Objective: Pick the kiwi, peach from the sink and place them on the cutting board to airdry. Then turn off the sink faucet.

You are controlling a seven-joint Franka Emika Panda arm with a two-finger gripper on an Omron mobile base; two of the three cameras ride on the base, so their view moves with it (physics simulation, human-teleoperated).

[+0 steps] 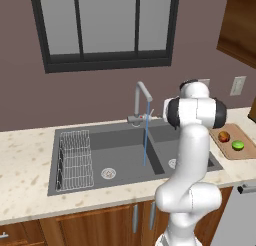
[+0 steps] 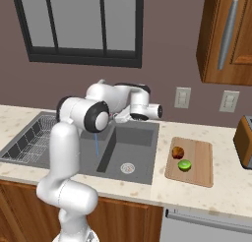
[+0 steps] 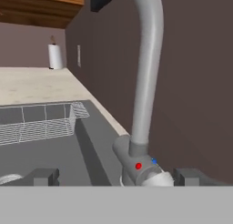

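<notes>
Sink [image 1: 125,150]: grey gooseneck faucet [image 1: 142,101], running.

Window [image 1: 107,25], toaster [image 2: 244,141], paper towel roll [image 3: 55,56]

Your arm [image 1: 192,155] is a chain of smooth, rounded white shells, glossy and with thin seams; you'll see a bulbous white segment low down, then a thick tube rising to a fat cylindrical joint; that joint [image 2: 96,116] carries a broad black band around its cap, and a second dark ring marks the next joint along; the wrist ends in a short white cylinder with a dark collar; the pincer [image 3: 118,176] shows two small, blocky dark grey finger tips; any screws or markings are probably too small to make out.
</notes>
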